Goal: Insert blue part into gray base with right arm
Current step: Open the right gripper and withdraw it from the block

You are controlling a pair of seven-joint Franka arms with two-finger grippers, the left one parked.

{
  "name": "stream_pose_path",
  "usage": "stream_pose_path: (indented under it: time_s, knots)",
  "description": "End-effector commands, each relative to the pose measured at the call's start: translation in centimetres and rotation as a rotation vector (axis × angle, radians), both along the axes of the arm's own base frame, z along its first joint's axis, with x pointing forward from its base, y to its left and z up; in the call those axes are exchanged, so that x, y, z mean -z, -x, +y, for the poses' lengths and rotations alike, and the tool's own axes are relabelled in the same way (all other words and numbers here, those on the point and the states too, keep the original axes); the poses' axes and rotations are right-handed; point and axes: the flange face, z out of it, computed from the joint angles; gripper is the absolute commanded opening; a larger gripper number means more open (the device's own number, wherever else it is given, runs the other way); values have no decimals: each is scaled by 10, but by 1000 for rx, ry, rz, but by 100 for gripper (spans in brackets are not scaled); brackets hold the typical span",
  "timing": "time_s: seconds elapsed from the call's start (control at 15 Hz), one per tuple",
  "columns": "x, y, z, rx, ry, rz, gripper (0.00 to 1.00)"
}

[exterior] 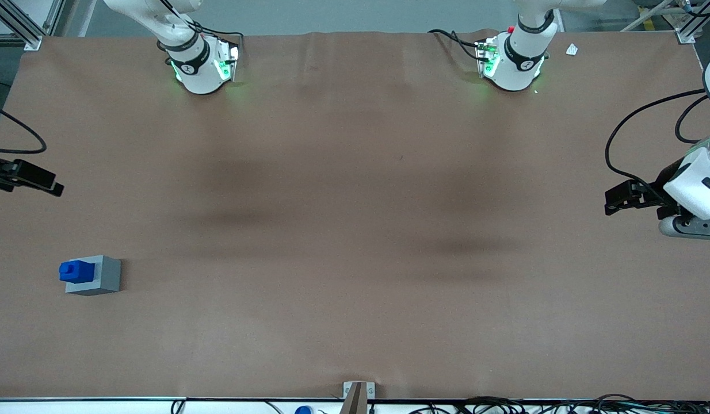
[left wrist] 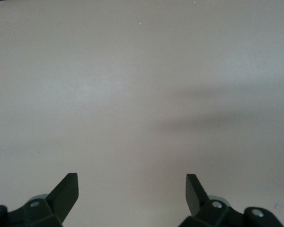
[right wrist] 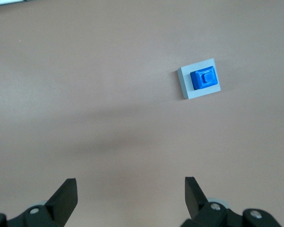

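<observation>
The blue part (exterior: 76, 271) sits in the top of the gray base (exterior: 102, 277), near the working arm's end of the table and close to the front camera. In the right wrist view the blue part (right wrist: 204, 79) shows seated in the gray base (right wrist: 186, 88), with gray rim around it. My right gripper (exterior: 54, 188) hangs above the table, farther from the front camera than the base and well apart from it. In the right wrist view the gripper (right wrist: 131, 189) is open and empty, its fingers over bare table.
A brown mat (exterior: 355, 230) covers the table. Two arm bases (exterior: 199, 69) stand at the edge farthest from the front camera. A small bracket (exterior: 358, 394) and cables lie at the near edge. A white scrap (exterior: 572, 49) lies toward the parked arm's end.
</observation>
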Motion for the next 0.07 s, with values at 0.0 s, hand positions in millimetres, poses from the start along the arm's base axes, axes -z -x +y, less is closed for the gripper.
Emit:
stream_pose_path:
  time_s: [0.0]
  knots:
    - [-11, 7, -2, 14, 20, -3, 100]
